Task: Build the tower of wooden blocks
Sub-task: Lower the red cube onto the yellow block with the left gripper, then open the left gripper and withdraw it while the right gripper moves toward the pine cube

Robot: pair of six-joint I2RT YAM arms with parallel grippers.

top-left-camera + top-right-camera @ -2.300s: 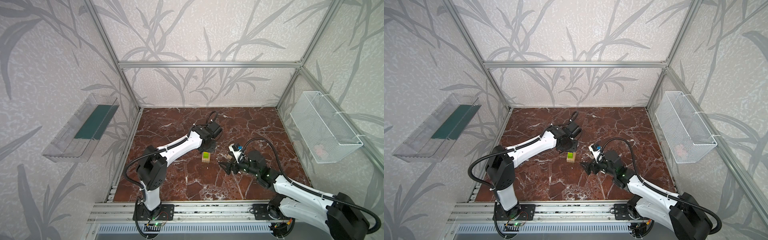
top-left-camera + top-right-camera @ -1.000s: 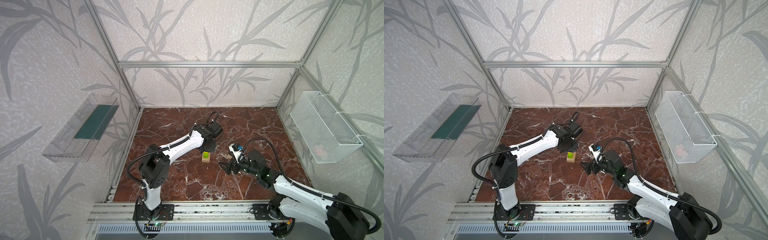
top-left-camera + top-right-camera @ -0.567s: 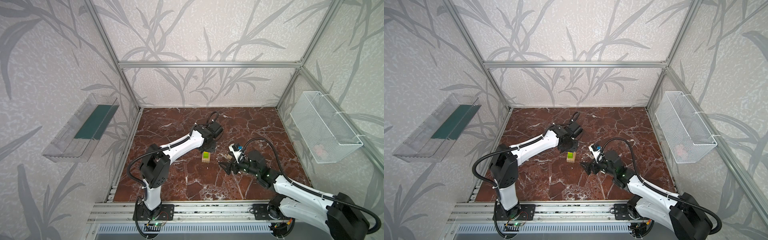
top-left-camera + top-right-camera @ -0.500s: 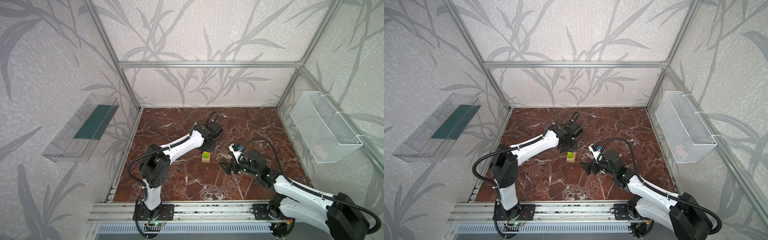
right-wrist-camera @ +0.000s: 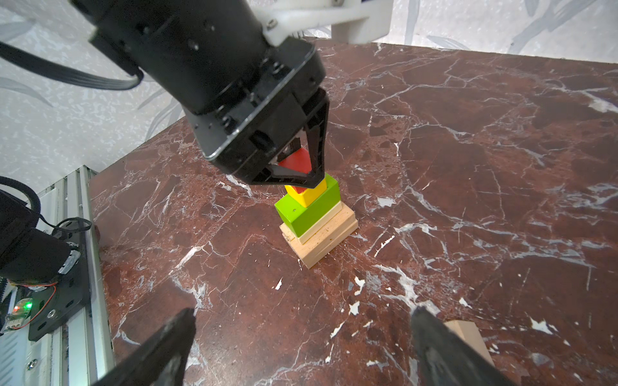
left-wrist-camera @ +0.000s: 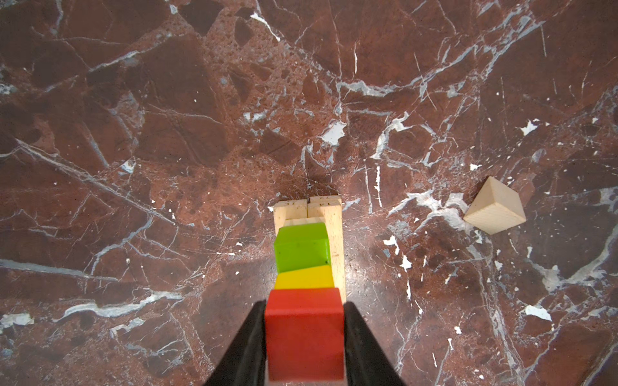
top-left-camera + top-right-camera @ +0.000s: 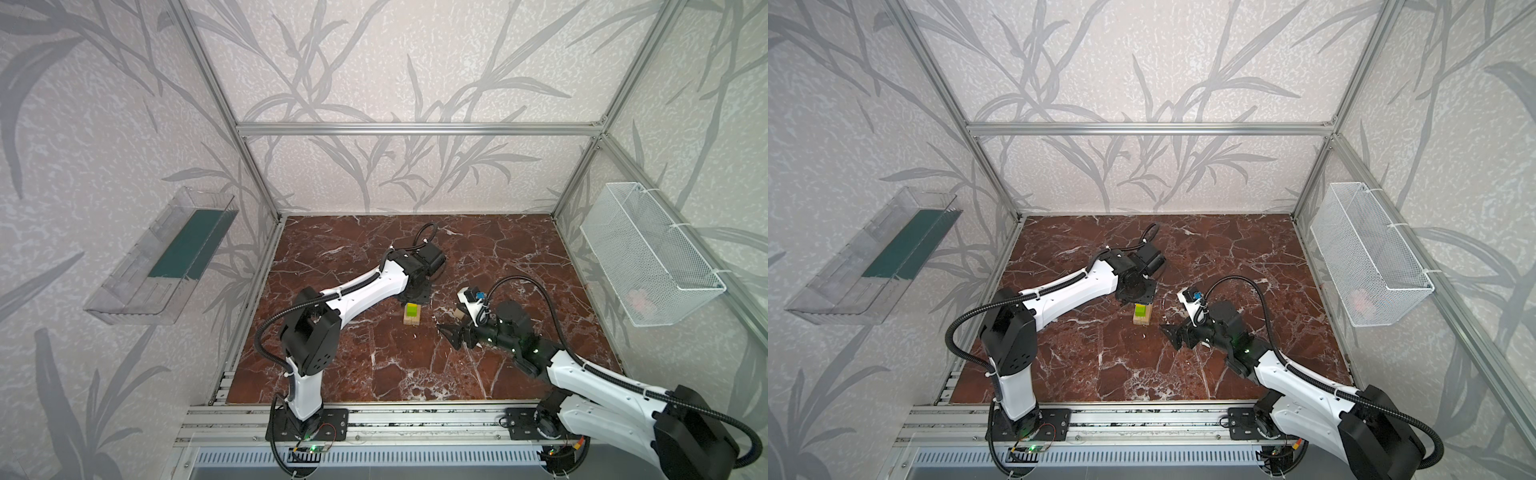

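Marble table [image 7: 374, 365]. Tower [image 7: 412, 314] stands near its middle in both top views, between the two arms.

Tower from the bottom up, right wrist view:
- pale wood planks [image 5: 329, 235] lie flat in a low stack, the upper one a little narrower
- green bar [image 5: 306, 212] is laid along them, slightly skewed to the planks
- yellow cube [image 5: 306, 195] sits on the green bar, toward one end

Left gripper [image 6: 304, 307] points straight down over the stack. Red cube [image 6: 304, 334] sits between its fingers [image 6: 245, 344], directly over the yellow cube. Both fingers lie along the red cube's sides with no gap I can make out. Neither wrist view shows whether they press it or merely flank it, so the grip cannot be told. Red cube looks roughly square to the planks below.

Right gripper [image 5: 304, 315] is low over the table, near the tower and aimed at it. Its jaws are spread wide with nothing between them.

Small plain wood piece [image 6: 495, 209] lies loose on the marble, well apart from the tower. In the right wrist view it is just beside one finger of the right gripper.

Walls: clear tray [image 7: 166, 257] hangs on the left side, wire basket [image 7: 648, 257] on the right, both off the table
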